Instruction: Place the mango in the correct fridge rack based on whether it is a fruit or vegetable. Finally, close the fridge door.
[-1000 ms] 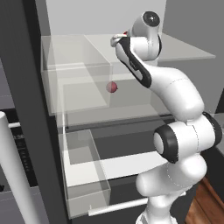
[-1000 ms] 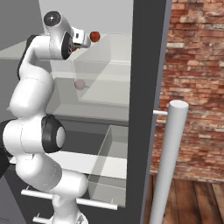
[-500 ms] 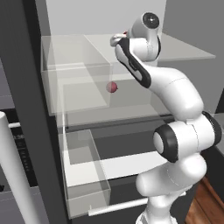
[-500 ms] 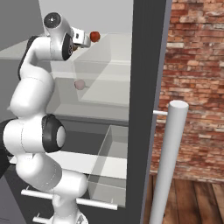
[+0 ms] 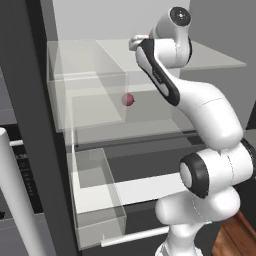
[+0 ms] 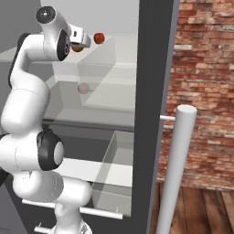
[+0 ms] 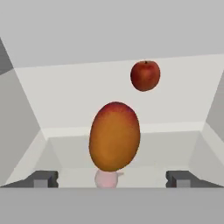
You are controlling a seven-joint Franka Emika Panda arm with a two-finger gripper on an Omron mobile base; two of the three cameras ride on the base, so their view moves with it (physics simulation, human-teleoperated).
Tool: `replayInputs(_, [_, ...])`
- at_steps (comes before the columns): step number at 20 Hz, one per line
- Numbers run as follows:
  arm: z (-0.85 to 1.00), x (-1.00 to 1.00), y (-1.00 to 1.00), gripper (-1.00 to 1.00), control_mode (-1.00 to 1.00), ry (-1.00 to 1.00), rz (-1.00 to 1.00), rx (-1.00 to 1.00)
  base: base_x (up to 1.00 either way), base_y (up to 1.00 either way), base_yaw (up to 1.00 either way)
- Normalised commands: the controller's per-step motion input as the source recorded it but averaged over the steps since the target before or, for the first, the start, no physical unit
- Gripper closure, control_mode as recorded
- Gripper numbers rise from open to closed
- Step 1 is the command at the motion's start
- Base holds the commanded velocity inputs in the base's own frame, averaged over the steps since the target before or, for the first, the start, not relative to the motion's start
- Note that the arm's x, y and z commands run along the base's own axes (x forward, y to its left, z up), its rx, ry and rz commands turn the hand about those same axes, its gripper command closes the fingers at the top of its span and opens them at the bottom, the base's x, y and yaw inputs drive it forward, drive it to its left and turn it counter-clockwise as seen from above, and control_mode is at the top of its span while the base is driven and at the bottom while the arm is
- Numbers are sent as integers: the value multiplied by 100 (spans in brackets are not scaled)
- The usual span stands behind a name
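One mango [image 7: 114, 136], orange with a reddish top, stands upright on the top fridge rack [image 6: 112, 57], midway between the two pincer [image 7: 112, 178] fingertips [image 7: 43, 178] with clear gaps on both sides, so the pincer is spread apart and grips nothing. From the right base view a sliver of the mango [image 6: 77, 47] shows just behind the hand. One small red fruit [image 7: 145, 75] sits farther back on the same rack, to the right of the mango and apart from it; same fruit from the right base [image 6: 98, 38]. One pinkish-red ball [image 5: 128, 99] lies on the lower shelf, peeking out below the mango in the hand view [image 7: 106, 179].

Arm: reaches up from the base, elbow bent, hand level and pointed into the top of the fridge. Clear bins on the inside of both doors. Two open fridge doors [image 6: 153, 114], dark grey, each with one white bar handle [image 6: 176, 169]. Brick wall [image 6: 203, 91] at right. No readable writing.
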Motion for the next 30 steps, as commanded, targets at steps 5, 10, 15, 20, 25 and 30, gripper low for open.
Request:
replayInputs(5, [0, -100, 0, -100, -100, -6, -5, 6, 0, 0, 0])
replayInputs(10, [-14, -100, 0, -100, -100, -4, -8, 5, 0, 0, 0])
replayInputs(15, [-47, -100, -1, -100, -100, -1, -5, 0, 0, 0, 0])
replayInputs(20, [-60, -100, -18, -100, -100, 0, 0, 0, 0, 0, 0])
replayInputs(25, [-53, -100, -43, -100, -100, 0, 0, 0, 0, 0, 0])
replayInputs(30, [-31, -33, 1, -100, -100, 10, 0, 0, 0, 0, 0])
